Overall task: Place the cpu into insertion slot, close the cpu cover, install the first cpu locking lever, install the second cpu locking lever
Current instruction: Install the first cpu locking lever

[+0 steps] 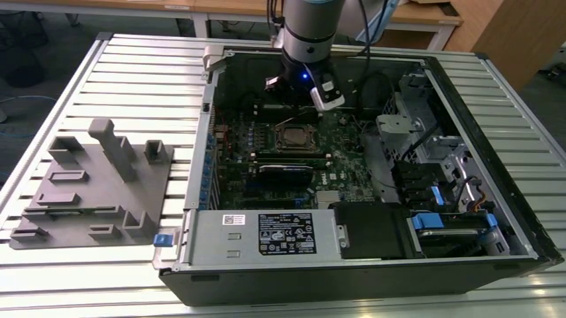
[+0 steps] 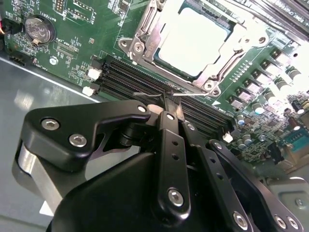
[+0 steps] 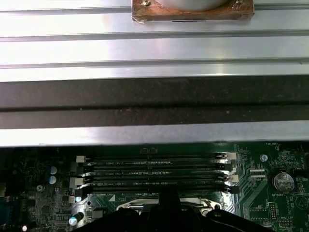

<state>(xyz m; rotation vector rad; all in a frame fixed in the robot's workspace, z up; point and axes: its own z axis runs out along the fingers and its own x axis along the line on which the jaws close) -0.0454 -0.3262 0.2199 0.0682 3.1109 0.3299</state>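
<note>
**Gripper beside the chip**

On the exterior view's left, a grey tray (image 1: 89, 185) sits on the metal surface (image 1: 132, 66). Next comes the open computer case (image 1: 354, 271). Inside it, the chip (image 2: 193, 41) lies in its socket (image 1: 296, 136), and the silver cover (image 2: 142, 34) lies flat around it (like a frame). The gripper (image 2: 171, 104) is just beside the cover, squeezed closed, with a thin wire lever (image 2: 145, 95) at its tips.
</note>
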